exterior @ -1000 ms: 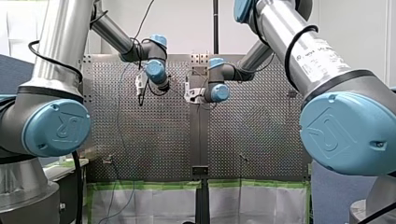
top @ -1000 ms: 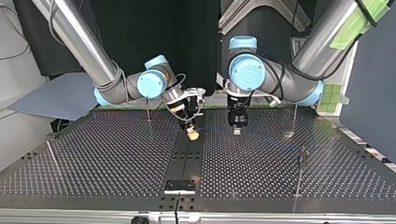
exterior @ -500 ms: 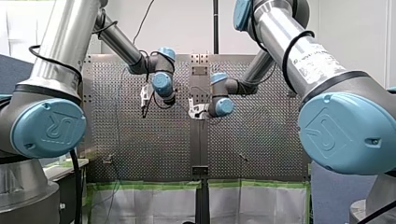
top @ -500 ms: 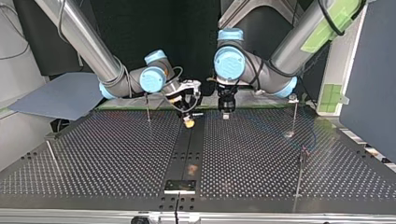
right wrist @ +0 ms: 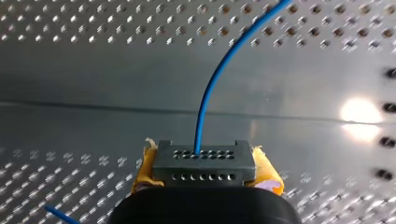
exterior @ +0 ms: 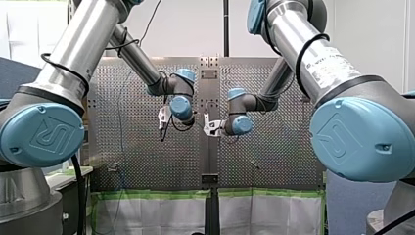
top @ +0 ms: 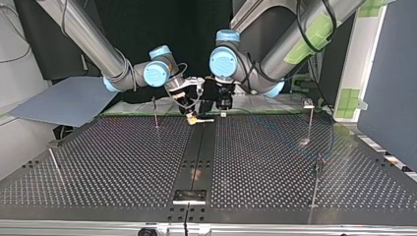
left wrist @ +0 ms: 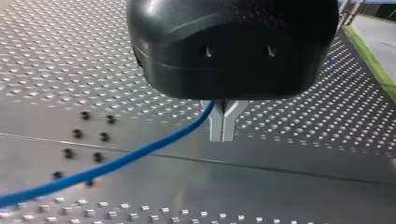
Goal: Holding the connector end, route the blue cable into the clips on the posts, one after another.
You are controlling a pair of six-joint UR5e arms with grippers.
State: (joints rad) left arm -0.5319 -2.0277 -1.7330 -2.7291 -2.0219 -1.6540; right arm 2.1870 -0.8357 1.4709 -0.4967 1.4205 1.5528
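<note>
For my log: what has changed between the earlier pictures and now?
In the top view, my right gripper and my left gripper both drew back toward the far edge of the table and came closer together. Nothing was visibly taken or released. The posts stayed in place.

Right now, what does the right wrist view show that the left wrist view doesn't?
Right wrist only: the dark connector clamped between my right gripper's yellow pads, with the blue cable leaving a hole in its face and running ahead of the gripper.
Left wrist only: my left gripper, black with metal fingers, tips together. The cable passes through the fork just above them and trails off to one side.
Both: the blue cable and the perforated table beneath it.
</note>
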